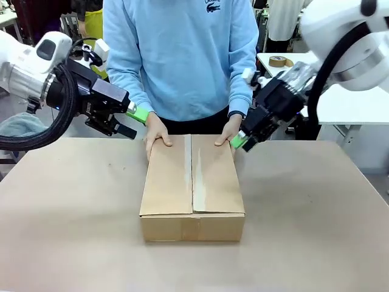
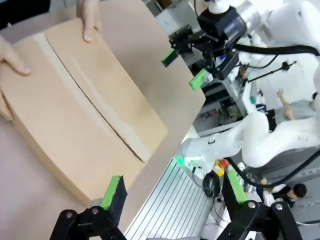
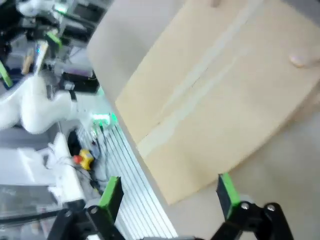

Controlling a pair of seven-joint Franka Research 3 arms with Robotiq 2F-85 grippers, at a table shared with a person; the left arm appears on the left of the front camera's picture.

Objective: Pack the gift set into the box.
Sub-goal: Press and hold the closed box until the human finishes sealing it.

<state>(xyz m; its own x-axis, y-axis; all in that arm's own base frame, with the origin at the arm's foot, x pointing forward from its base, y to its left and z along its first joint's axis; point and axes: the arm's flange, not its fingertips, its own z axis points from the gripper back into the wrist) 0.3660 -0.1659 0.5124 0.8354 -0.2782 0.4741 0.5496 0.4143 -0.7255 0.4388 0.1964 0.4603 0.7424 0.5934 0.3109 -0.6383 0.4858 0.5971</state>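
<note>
Green pads (image 1: 141, 114) spread wide with nothing between them, the left gripper (image 1: 135, 123) hovers over the far left of the table (image 1: 73, 213), near the box's (image 1: 192, 182) far left corner. The brown cardboard box sits mid-table towards the far edge, flaps folded shut. A person presses one hand (image 1: 157, 136) on its far left corner and the other hand (image 1: 229, 131) on its far right. The right gripper (image 1: 243, 143), fingers parted and empty, hangs just beside that hand.

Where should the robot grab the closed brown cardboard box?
Probably the long side walls, left gripper and right gripper pressing in from either side. The brown cardboard box lies flat, flaps shut, leaving no edge to pinch, and a person's hands cover its far end.
</note>
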